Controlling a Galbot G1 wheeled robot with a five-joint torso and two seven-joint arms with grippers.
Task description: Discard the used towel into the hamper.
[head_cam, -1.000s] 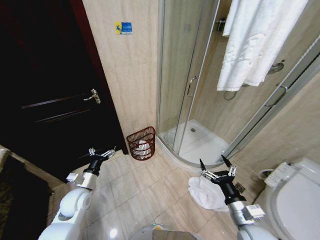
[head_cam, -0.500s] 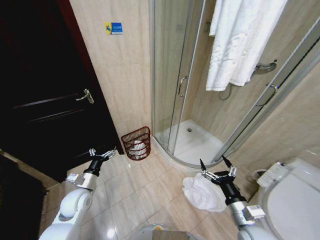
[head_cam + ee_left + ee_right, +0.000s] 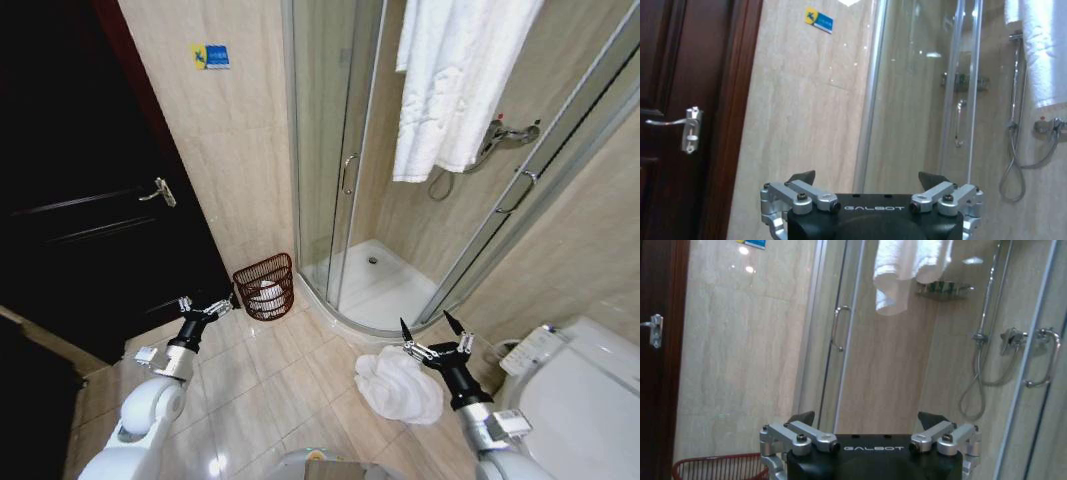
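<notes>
The used towel (image 3: 398, 385) is a crumpled white heap on the tiled floor, just left of and below my right gripper (image 3: 425, 328), which is open and empty. The hamper (image 3: 264, 287) is a small reddish-brown wire basket against the wall beside the shower door, with something white inside. Its rim (image 3: 720, 467) also shows in the right wrist view, to the left of that open gripper (image 3: 867, 417). My left gripper (image 3: 205, 303) is held out open and empty over the floor, a little left of the hamper. In the left wrist view this gripper (image 3: 867, 177) faces the wall and shower glass.
A dark wooden door (image 3: 90, 200) with a metal handle (image 3: 158, 190) stands at the left. The glass shower cabin (image 3: 340, 170) has a clean white towel (image 3: 450, 80) hanging over it. A toilet (image 3: 580, 400) sits at the right. Bare tiled floor (image 3: 280, 390) lies between my arms.
The whole picture has slid to the left, so the camera has moved; more of the floor towel and toilet shows. Both arms hold the same pose, grippers still open.
</notes>
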